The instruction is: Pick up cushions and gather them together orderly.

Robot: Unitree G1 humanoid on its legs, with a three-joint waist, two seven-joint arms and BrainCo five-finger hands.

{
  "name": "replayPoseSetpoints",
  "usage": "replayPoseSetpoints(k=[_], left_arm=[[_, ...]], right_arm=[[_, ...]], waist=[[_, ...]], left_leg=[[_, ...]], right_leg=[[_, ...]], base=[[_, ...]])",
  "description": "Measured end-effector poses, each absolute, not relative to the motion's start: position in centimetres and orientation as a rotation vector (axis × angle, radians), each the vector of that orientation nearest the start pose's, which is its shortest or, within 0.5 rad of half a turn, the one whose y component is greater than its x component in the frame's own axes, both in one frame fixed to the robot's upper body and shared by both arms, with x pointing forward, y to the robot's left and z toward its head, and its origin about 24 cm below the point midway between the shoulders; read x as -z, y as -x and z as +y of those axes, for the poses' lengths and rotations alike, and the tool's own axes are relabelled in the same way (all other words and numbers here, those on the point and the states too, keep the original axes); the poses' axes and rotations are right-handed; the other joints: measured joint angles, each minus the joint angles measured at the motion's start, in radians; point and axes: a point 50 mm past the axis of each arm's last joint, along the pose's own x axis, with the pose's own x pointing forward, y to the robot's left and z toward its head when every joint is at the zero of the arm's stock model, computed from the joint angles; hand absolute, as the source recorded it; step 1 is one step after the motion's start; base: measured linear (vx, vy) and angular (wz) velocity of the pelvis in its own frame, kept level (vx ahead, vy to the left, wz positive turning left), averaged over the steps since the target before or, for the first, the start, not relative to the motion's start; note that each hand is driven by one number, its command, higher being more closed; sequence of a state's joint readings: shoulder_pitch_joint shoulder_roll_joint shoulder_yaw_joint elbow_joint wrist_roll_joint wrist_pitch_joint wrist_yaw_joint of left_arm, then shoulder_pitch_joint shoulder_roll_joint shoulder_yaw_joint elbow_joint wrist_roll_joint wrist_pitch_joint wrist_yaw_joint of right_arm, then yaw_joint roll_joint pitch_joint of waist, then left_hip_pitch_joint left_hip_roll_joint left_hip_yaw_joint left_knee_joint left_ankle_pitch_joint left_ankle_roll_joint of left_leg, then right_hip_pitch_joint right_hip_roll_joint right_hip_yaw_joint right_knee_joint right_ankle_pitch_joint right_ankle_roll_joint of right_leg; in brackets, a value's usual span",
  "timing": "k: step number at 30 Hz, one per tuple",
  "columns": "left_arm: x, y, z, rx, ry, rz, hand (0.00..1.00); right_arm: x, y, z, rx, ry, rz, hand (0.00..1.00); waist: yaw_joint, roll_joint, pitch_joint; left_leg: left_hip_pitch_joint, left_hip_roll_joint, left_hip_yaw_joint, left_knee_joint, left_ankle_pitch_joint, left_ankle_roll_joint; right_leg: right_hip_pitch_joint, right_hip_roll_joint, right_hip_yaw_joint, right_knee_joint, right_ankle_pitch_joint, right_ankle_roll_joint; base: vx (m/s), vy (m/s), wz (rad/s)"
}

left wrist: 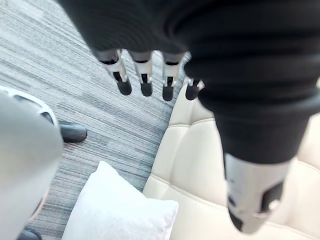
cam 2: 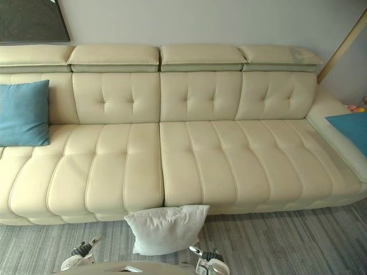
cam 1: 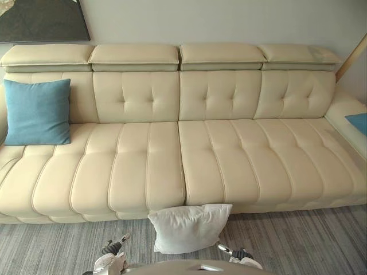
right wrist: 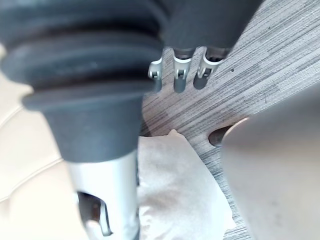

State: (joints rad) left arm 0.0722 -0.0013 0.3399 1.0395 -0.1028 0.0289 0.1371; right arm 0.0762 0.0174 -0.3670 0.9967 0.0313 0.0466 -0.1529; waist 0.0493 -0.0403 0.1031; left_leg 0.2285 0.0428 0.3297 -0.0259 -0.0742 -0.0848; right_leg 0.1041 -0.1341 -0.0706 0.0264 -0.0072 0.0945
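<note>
A white cushion [cam 1: 189, 226] stands on the carpet, leaning against the front of the sofa near its middle; it also shows below the fingers in the left wrist view [left wrist: 120, 210] and the right wrist view [right wrist: 175, 190]. A blue cushion [cam 1: 37, 112] is propped upright against the sofa's back at the far left. A second blue cushion [cam 2: 350, 129] lies on the sofa's right end. My left hand [cam 1: 112, 255] hangs low, left of the white cushion, with its fingers [left wrist: 145, 80] straight and holding nothing. My right hand [cam 1: 238, 255] hangs just right of the white cushion, its fingers [right wrist: 180, 75] also straight and empty.
The long cream leather sofa [cam 1: 229, 160] spans the whole view, with an armrest at the right. Grey striped carpet [cam 1: 298, 240] covers the floor in front. A dark picture [cam 1: 43, 20] hangs on the wall at upper left, and a wooden pole [cam 2: 341, 48] leans at the right.
</note>
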Motion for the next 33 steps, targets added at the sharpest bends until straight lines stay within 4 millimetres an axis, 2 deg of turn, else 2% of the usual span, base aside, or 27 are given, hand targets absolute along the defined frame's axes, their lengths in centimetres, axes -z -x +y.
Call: replayPoseSetpoints(k=[7,9,11,18,22,25,27,31,33], left_arm=[[16.3,-8.8,19.7,-0.512,0.199,1.127,0.0],[16.3,-8.8,19.8,-0.513,0.199,1.124,0.0],[16.3,-8.8,19.8,-0.513,0.198,1.124,0.0],[16.2,-9.0,20.1,-0.505,0.151,1.126,0.0],[16.1,-9.3,20.2,-0.502,0.138,1.123,0.0],[16.0,-9.6,20.4,-0.506,0.136,1.109,0.0],[15.7,-10.2,20.5,-0.51,0.137,1.086,0.0],[14.8,-13.1,20.4,-0.527,0.165,1.004,0.0],[13.9,-15.1,20.5,-0.534,0.173,0.935,0.0]], right_arm=[[16.1,-9.1,-20.1,0.534,-0.169,1.119,0.0],[16.1,-9.0,-20.3,0.553,-0.18,1.118,0.0],[16.1,-9.0,-20.4,0.572,-0.195,1.12,0.0],[16.1,-9.3,-20.8,0.61,-0.195,1.121,0.0],[15.8,-10.2,-21.6,0.617,-0.173,1.102,0.0],[15.2,-11.6,-22.2,0.621,-0.157,1.063,0.0],[14.5,-13.4,-22.6,0.619,-0.148,1.004,0.0],[12.0,-17.2,-23.9,0.627,-0.104,0.842,0.0],[10.7,-19.1,-23.8,0.612,-0.084,0.767,0.0]], waist=[[0.004,0.004,0.002],[0.004,0.003,0.001],[0.005,0.003,-0.001],[-0.016,0.012,0.004],[-0.02,0.02,0.015],[-0.022,0.029,0.039],[-0.023,0.037,0.065],[-0.03,0.061,0.125],[-0.032,0.062,0.157]], left_leg=[[-0.011,-0.006,-0.022,-0.031,0.013,0.002],[-0.025,-0.008,-0.031,-0.032,0.013,0.002],[-0.033,-0.009,-0.032,-0.031,0.013,0.003],[-0.043,-0.008,-0.03,-0.025,0.009,0.008],[-0.068,-0.004,-0.001,0.004,-0.013,0.011],[-0.092,0.004,0.046,0.038,-0.034,0.011],[-0.128,0.014,0.09,0.084,-0.055,0.011],[-0.271,0.07,0.157,0.253,-0.118,0.02],[-0.34,0.111,0.192,0.354,-0.156,0.023]], right_leg=[[-0.001,-0.005,-0.037,-0.024,0.001,0.003],[0.001,-0.009,-0.053,-0.04,0.013,0.019],[0.001,-0.009,-0.058,-0.055,0.019,0.02],[0.011,-0.006,-0.072,-0.095,0.036,0.017],[-0.016,-0.005,-0.044,-0.099,0.049,0.015],[-0.056,0.001,0.004,-0.096,0.07,0.01],[-0.109,0.003,0.036,-0.072,0.076,0.011],[-0.281,0.02,0.078,0.053,0.073,0.009],[-0.368,0.038,0.094,0.128,0.06,-0.002]], base=[[0.0,-0.01,0.1],[0.04,-0.021,0.15],[0.06,-0.022,0.06],[0.03,-0.028,-0.01],[-0.03,-0.023,-0.23],[-0.08,-0.019,-0.5],[-0.14,-0.03,-0.62],[-0.18,-0.041,-0.53],[-0.2,-0.044,-0.64]])
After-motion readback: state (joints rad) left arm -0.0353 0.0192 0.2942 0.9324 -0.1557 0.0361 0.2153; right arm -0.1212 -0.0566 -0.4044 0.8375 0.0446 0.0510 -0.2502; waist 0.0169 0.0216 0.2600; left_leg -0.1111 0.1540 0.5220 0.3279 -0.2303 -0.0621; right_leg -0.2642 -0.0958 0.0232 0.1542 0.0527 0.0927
